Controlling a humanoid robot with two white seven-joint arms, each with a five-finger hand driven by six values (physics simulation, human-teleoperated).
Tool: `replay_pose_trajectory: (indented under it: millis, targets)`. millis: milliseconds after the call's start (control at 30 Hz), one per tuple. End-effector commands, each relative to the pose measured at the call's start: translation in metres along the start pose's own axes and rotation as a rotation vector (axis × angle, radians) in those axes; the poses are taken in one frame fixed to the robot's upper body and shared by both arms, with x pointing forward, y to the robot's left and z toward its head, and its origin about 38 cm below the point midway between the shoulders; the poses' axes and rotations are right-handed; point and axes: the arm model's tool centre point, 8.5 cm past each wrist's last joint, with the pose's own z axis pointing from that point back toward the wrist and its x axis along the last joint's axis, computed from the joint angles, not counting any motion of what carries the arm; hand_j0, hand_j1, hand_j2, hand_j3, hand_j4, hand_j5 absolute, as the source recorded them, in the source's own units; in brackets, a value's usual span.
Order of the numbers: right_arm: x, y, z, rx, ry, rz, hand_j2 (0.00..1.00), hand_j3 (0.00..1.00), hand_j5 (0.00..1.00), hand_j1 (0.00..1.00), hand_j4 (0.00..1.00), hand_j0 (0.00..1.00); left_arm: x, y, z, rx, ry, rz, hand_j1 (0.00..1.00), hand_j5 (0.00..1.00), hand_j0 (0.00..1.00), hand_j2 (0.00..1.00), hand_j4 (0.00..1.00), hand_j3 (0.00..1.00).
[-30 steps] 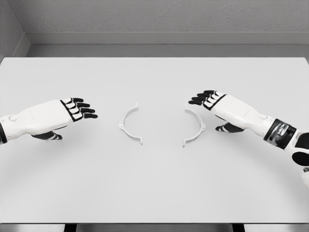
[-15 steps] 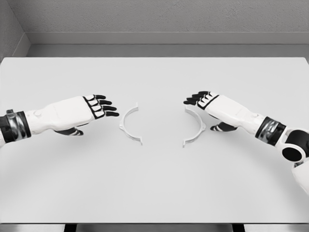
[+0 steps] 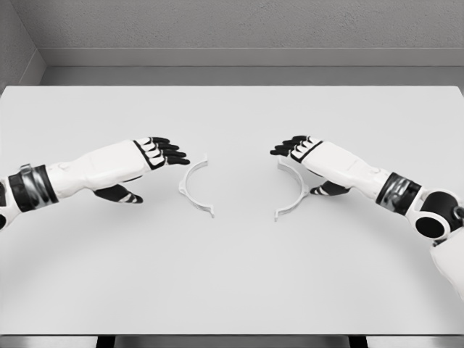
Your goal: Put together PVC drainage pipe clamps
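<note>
Fingers [image 3: 168,150] of both hands spread beside two clamp halves [image 3: 194,186]

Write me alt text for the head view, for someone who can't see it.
Two white half-ring clamp pieces, left clamp half and right clamp half, lie apart on a white table, open sides facing. The left hand and right hand reach toward them, fingers open, holding nothing.

left hand [image 3: 148,156] flat, right hand [image 3: 308,151] flat, fingers extended
</note>
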Motion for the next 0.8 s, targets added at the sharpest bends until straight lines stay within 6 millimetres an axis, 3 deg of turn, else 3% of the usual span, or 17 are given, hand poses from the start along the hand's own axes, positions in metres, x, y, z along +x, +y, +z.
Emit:
replay_pose_trajectory:
  millis: [0,133,333,533,667,767]
  targets:
    - [0.0,0.002,0.0,0.0,0.0,-0.011,1.0,1.0,1.0,1.0,1.0,1.0,0.004,-0.002,-0.008,0.022,-0.021,0.031,1.0,1.0,1.0,1.0,1.0,1.0]
    - [0.0,0.004,-0.005,0.0,-0.001,-0.02,1.0,1.0,1.0,1.0,1.0,1.0,0.01,-0.004,-0.023,0.029,-0.047,0.043,1.0,1.0,1.0,1.0,1.0,1.0]
    - [-0.001,0.005,-0.005,0.001,0.0,-0.025,1.0,1.0,1.0,1.0,1.0,1.0,0.001,-0.003,-0.031,0.044,0.031,0.083,1.0,1.0,1.0,1.0,1.0,1.0]
    - [0.002,0.005,-0.01,-0.004,-0.01,-0.026,1.0,1.0,1.0,1.0,1.0,1.0,-0.005,-0.003,-0.03,0.049,0.05,0.101,1.0,1.0,1.0,1.0,1.0,1.0]
    - [0.003,0.004,-0.012,-0.005,-0.013,-0.027,1.0,1.0,1.0,1.0,1.0,1.0,-0.007,0.012,-0.03,0.08,0.046,0.078,1.0,1.0,1.0,1.0,1.0,1.0]
    - [0.003,0.005,-0.018,0.0,-0.018,-0.028,1.0,1.0,1.0,1.0,1.0,1.0,-0.009,0.012,-0.029,0.092,0.051,0.105,1.0,1.0,1.0,1.0,1.0,1.0]
